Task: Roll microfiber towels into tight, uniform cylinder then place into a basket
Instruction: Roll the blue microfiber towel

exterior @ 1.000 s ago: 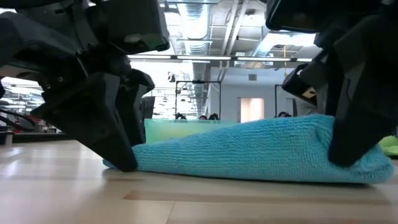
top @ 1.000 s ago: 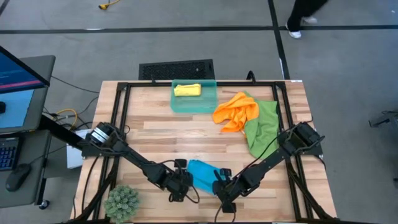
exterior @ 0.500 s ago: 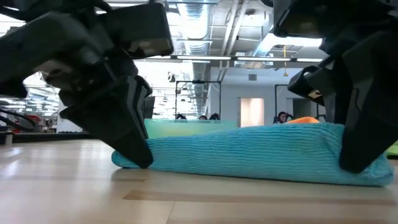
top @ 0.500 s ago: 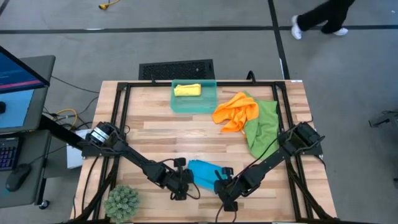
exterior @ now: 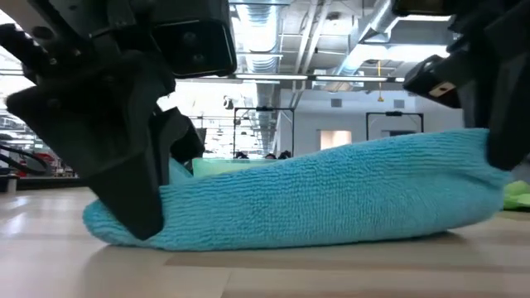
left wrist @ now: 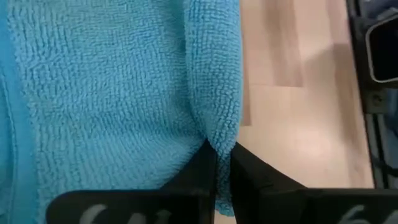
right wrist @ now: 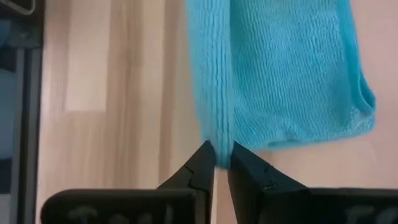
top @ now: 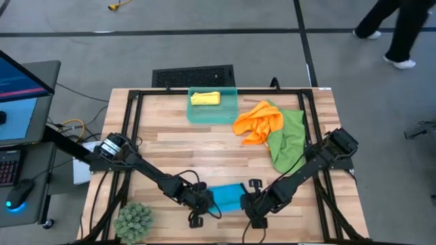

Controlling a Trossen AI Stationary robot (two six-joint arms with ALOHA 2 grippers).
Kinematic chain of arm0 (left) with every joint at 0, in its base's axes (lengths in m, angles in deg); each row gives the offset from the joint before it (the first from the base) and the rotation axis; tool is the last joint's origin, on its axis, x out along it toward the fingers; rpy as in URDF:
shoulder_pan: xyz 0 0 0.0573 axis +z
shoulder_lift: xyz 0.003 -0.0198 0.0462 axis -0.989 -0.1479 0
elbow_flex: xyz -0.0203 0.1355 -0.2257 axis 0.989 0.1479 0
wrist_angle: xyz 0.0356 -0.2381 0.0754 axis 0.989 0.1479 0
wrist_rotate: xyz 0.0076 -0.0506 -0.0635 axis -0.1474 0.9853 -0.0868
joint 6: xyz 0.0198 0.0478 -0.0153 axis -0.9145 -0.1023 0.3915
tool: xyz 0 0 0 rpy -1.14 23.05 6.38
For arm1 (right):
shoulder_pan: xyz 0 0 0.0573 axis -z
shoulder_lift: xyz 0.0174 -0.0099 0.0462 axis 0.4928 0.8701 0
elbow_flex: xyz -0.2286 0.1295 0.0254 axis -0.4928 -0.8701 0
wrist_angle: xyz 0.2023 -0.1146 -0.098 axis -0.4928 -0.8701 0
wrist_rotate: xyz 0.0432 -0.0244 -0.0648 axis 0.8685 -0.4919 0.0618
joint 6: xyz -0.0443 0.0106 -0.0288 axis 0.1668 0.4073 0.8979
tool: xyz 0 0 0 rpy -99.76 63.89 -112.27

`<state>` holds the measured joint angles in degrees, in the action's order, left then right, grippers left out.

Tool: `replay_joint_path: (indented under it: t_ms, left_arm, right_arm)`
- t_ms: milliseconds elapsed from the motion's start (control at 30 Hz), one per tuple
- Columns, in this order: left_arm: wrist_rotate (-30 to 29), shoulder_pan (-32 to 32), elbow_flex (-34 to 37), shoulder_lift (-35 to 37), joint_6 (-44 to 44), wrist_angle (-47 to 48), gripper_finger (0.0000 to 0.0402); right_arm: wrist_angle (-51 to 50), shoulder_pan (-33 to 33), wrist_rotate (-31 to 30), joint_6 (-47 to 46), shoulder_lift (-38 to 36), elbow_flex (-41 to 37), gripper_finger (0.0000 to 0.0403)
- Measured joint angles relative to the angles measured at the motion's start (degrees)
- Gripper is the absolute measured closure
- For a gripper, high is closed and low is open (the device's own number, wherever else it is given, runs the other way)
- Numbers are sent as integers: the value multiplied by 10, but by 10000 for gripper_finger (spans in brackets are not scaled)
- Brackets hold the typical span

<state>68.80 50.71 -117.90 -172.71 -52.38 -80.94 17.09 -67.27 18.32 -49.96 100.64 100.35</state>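
Observation:
A blue microfiber towel (top: 227, 197), folded into a rectangle, lies near the table's near edge between my two grippers. My left gripper (top: 202, 204) is shut on its left end and my right gripper (top: 251, 203) on its right end. In the low view the blue towel (exterior: 315, 199) slants, with its left end on the wood and its right end raised. The teal basket (top: 231, 109) at the far middle holds a rolled yellow towel (top: 205, 99). An orange towel (top: 259, 121) and a green towel (top: 286, 139) lie crumpled at the far right. My left gripper pinches a fold at the towel's left end (left wrist: 219, 134) between its two fingers. The fingers slant down from the table's left. This end (exterior: 124, 232) rests on the table. My right gripper pinches a folded edge at the towel's right end (right wrist: 217, 134) between its two fingers, slanting steeply down from above. That end (exterior: 476, 165) is held up off the table, and the towel slopes down toward the left.
A potted plant (top: 134, 221) stands at the near left corner. A black grate (top: 193, 75) lies on the floor beyond the basket. Bare wood stretches between the blue towel and the basket. A person (top: 398, 30) walks past beyond the table's far right.
My right gripper has risen with the towel's right end, which now hangs clear of the wood. My left gripper has tipped and rolled at the left end, which stays on the table. The towel has swung from slanted to lying along the near edge.

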Motion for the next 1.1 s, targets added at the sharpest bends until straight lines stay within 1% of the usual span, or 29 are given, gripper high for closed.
replay_joint_path:
  t_ms: [300,433,533,633,700,767,800,967,1100]
  left_arm:
    - [2,0,1,0,0,-3,386]
    - [5,2,1,0,4,-4,386]
    - [13,3,1,0,5,-4,386]
    - [19,3,1,0,19,-5,386]
    - [33,8,1,0,37,-5,386]
    - [41,10,1,0,59,-5,386]
    - [42,12,1,0,67,-5,386]
    - [50,17,1,-1,112,-8,386]
    - [81,27,2,-2,152,-17,386]
  right_arm:
    - [3,-5,2,1,0,0,341]
    - [-4,-5,4,9,0,0,331]
    - [-30,-3,6,10,0,0,316]
    - [-97,3,8,-9,-4,13,311]
    - [-131,3,-16,-9,-7,30,314]
    - [-167,-5,-56,8,-17,38,319]
    - [-168,-10,-75,20,-24,42,322]
    - [-108,-51,-132,90,-44,45,330]
    - [-64,-85,-163,122,-34,45,330]
